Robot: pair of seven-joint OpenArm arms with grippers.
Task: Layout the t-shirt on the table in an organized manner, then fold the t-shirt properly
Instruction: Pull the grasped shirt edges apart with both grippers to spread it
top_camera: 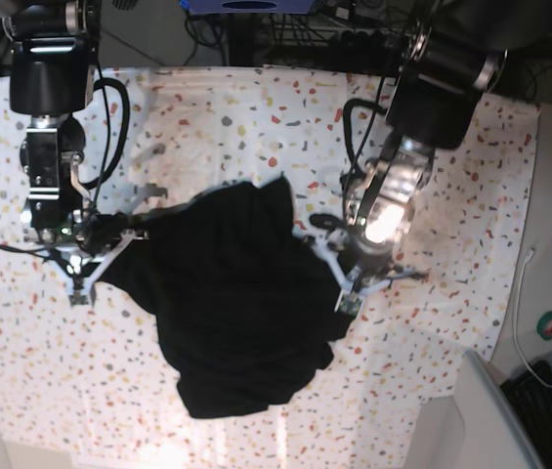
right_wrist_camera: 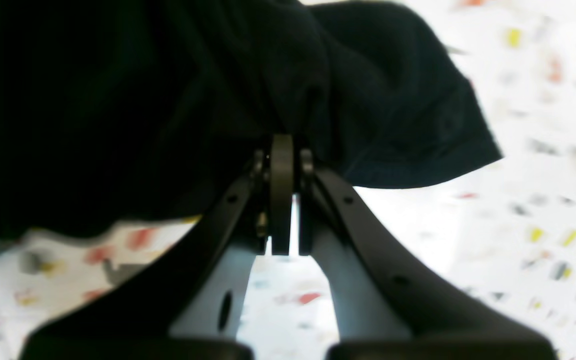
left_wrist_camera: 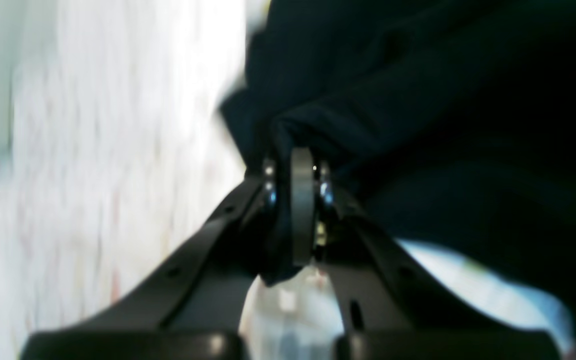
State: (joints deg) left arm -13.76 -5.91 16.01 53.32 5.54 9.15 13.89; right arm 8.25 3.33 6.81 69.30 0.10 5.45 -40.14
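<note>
The black t-shirt lies spread between both grippers on the speckled table, its lower part bunched on the cloth. No print shows. My left gripper, on the right in the base view, is shut on a shirt edge; the left wrist view shows the t-shirt pinched between the fingertips of that gripper. My right gripper, on the left in the base view, is shut on the opposite edge. The right wrist view shows the t-shirt bunched at the tips of that gripper.
A plain grey side surface lies at the lower right of the base view, with a white cable and a small round green object beside it. Cables and dark equipment sit beyond the table's far edge.
</note>
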